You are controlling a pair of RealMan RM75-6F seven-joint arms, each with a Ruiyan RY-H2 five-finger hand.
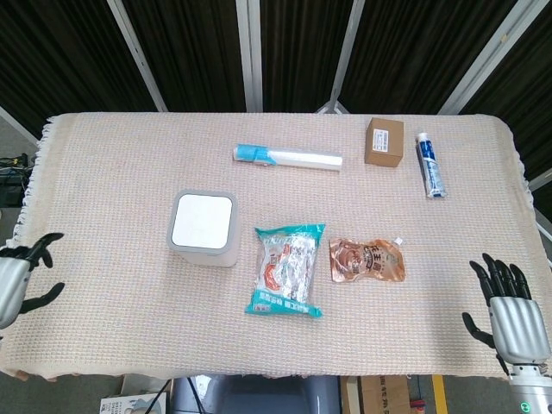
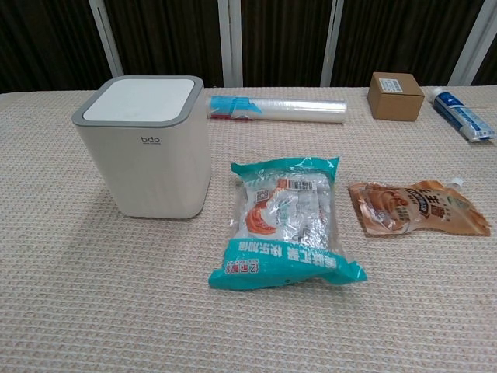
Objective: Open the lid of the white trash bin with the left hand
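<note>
The white trash bin (image 1: 203,228) stands left of the table's middle, its flat lid (image 1: 203,221) down inside a grey rim. The chest view shows the same bin (image 2: 144,151) upright with the lid (image 2: 140,99) closed. My left hand (image 1: 19,274) shows at the left edge of the head view, well to the left of the bin, fingers spread and holding nothing. My right hand (image 1: 511,312) hangs off the table's front right corner with fingers apart and nothing in it. Neither hand appears in the chest view.
A teal snack bag (image 1: 286,270) and an orange pouch (image 1: 366,260) lie right of the bin. Behind them are a wrap roll (image 1: 288,156), a brown box (image 1: 384,141) and a toothpaste tube (image 1: 430,165). A woven cloth (image 1: 112,172) covers the table.
</note>
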